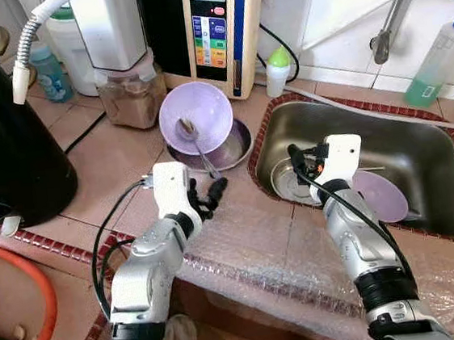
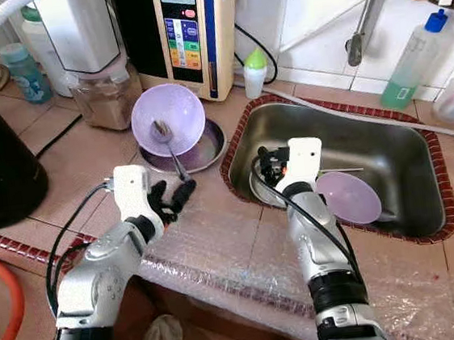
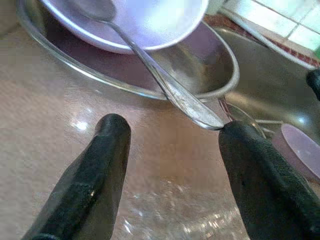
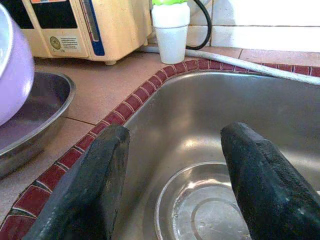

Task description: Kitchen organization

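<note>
Two grippers: the left is reaching over the tiled counter, the right over the sink, fingers spread apart, neither holding anything.
Left gripper [image 1: 207, 195]: is hovering at the spoon's handle tip, one finger [image 3: 260, 170] touching the tip, the other standing clear of it.
Spoon [image 1: 197, 147]: is lying with its bowl inside the tilted purple bowl [image 1: 197, 116], handle sticking out over the metal plate [image 1: 237, 149].
Right gripper [image 2: 269, 165]: is hanging over the steel sink [image 1: 429, 157], above a round metal dish [image 4: 200, 210].
Other purple bowl: is lying in the sink beside the right arm.
</note>
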